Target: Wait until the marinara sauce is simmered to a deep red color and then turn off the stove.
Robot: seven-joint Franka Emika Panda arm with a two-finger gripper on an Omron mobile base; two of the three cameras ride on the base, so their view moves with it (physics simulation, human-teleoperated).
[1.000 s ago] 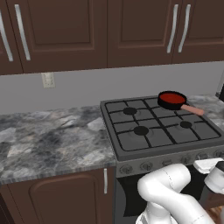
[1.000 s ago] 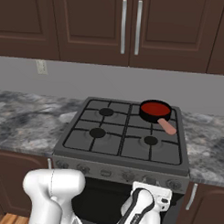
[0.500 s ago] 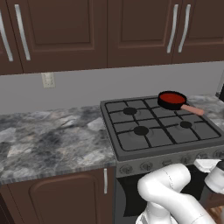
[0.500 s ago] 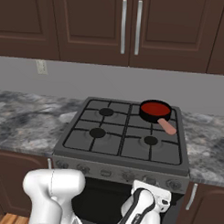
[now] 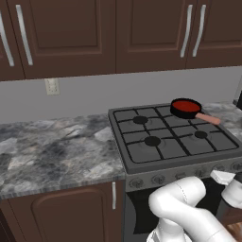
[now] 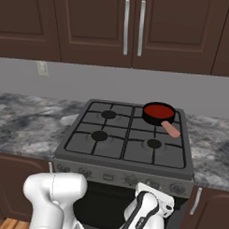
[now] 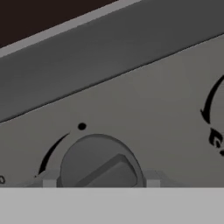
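We see the sauce (image 5: 185, 105) deep red in its black pan (image 6: 158, 114) on the stove's (image 6: 125, 138) back right burner. In the hand view our gripper (image 7: 101, 183) sits at a front knob (image 7: 101, 164), its fingers clamped on either side of it.

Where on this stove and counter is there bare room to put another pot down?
Three burners of the stove stand bare: back left and both front ones. The marble counter left of it is open too. The back right burner is taken by the pan of marinara sauce, its handle reaching forward. The gripper crowds a front knob.
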